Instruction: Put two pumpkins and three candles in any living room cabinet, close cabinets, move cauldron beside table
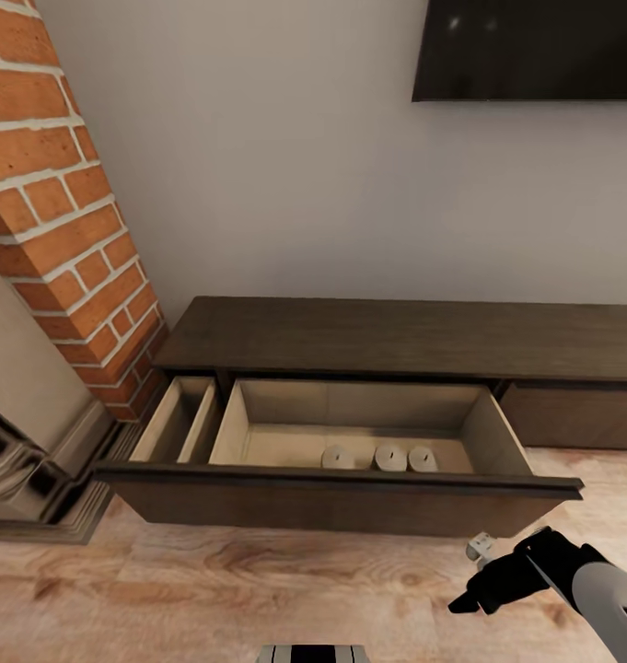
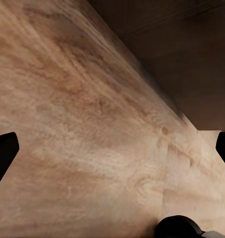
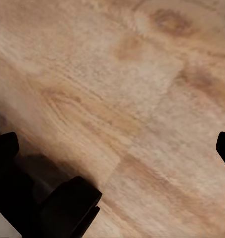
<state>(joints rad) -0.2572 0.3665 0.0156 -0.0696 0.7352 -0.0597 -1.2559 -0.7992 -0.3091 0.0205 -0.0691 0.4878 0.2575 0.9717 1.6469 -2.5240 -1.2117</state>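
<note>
The cabinet (image 1: 396,336) is a long dark brown unit against the wall, with its wide drawer (image 1: 331,481) pulled out. Three pale round candles (image 1: 390,457) lie in a row on the drawer's beige floor, near its front. My right gripper (image 1: 474,580) hangs low over the wooden floor, just in front of the drawer's right end; in the right wrist view it (image 3: 114,148) is open and empty. My left gripper (image 2: 112,148) is open too, over bare floor close to the cabinet's dark front (image 2: 192,49). The pumpkins, the cauldron and the table are out of view.
A red brick fireplace (image 1: 55,203) stands at the left, its grey hearth base (image 1: 37,479) reaching toward the drawer. A narrow side compartment (image 1: 179,419) lies open beside the wide one. A dark TV (image 1: 534,46) hangs on the wall above. Wooden floor (image 1: 212,589) spreads in front.
</note>
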